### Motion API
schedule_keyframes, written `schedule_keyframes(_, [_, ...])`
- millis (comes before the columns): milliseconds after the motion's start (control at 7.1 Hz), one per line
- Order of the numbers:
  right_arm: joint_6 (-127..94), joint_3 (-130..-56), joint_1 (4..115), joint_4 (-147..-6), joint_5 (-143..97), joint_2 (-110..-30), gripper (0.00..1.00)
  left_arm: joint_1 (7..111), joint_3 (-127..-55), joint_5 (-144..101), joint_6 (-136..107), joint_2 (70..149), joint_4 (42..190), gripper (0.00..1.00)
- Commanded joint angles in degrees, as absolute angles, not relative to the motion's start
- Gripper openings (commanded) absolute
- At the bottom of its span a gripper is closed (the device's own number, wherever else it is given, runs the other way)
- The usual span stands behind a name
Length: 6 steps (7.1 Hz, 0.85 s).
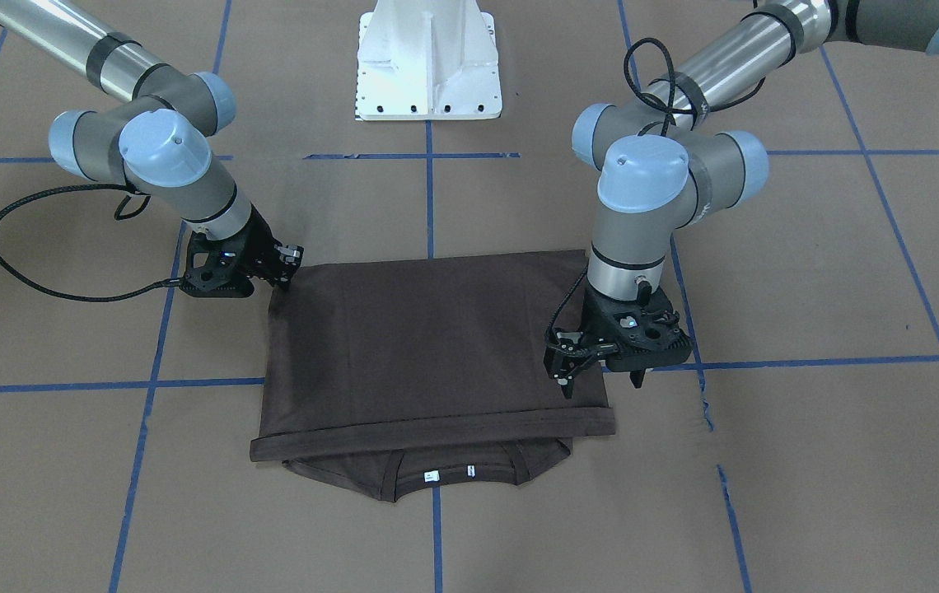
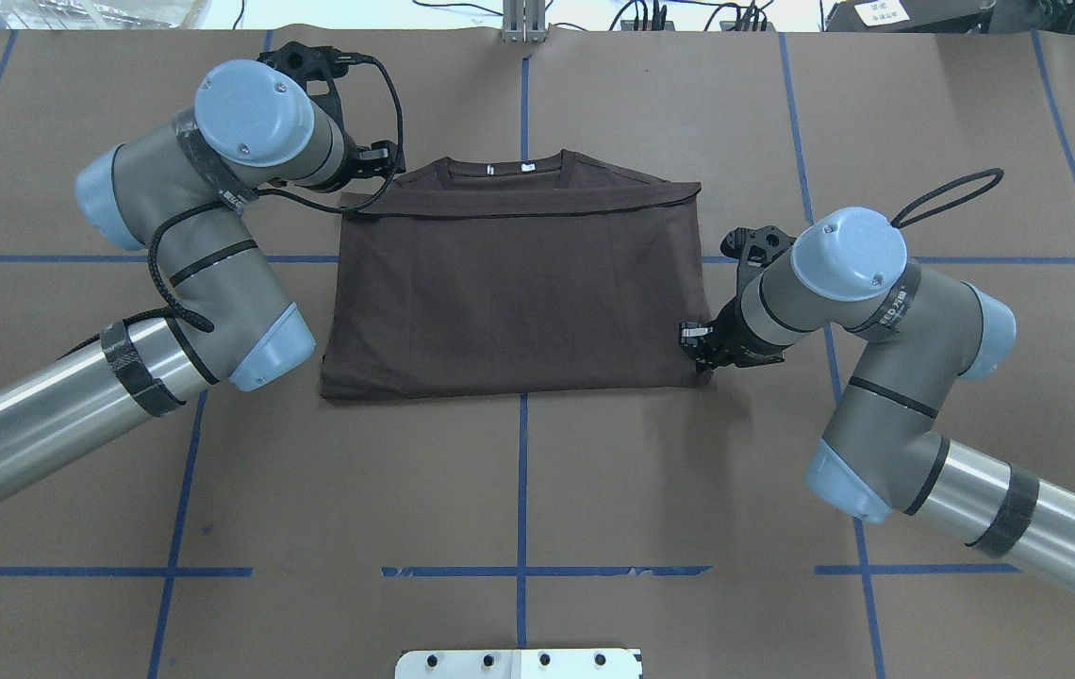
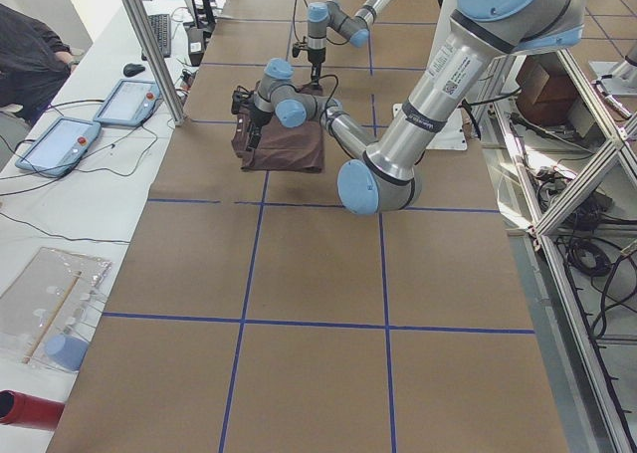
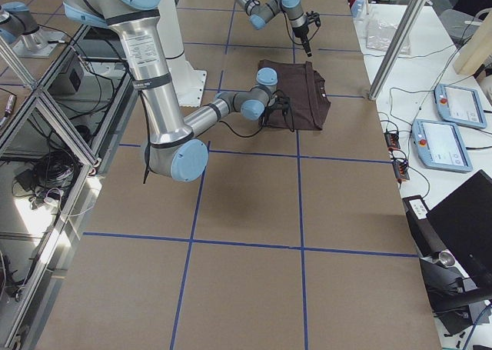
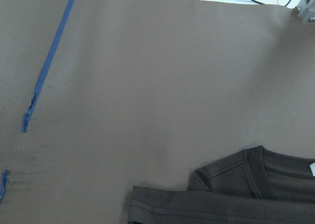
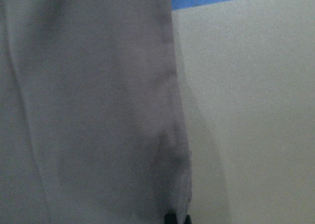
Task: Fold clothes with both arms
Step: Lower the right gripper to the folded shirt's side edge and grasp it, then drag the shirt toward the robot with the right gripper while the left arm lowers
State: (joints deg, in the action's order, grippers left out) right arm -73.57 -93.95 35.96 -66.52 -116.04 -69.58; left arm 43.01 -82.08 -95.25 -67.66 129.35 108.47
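Neck labels point(image 1: 431, 475) on T-shirt point(image 1: 428, 346) are unreadable; left hand point(image 1: 601, 385) gapes empty, right hand point(image 1: 286, 275) unclear.

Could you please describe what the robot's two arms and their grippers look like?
The left arm and right arm are both tubular, with polished silver, black-banded segments and matte grey joints topped by light-blue caps. A black braided cable loops along each arm. The right arm has a small printed label on a dark wrist band. The left gripper and right gripper are black, skeletal and two-fingered.
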Motion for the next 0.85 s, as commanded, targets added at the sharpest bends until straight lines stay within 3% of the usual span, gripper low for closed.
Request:
schedule_keyframes(0, [-73.6, -100.0, 36.0, -66.5, -116.5, -75.2, 0.00, 43.0, -82.1, -95.1, -67.8, 129.4, 108.5, 1.00])
schedule_keyframes(705, [-80.2, -129.4, 14.5, -65.8, -116.3, -106.4, 0.00, 41.4, -84.5, -95.3, -67.9, 129.2, 109.1, 1.00])
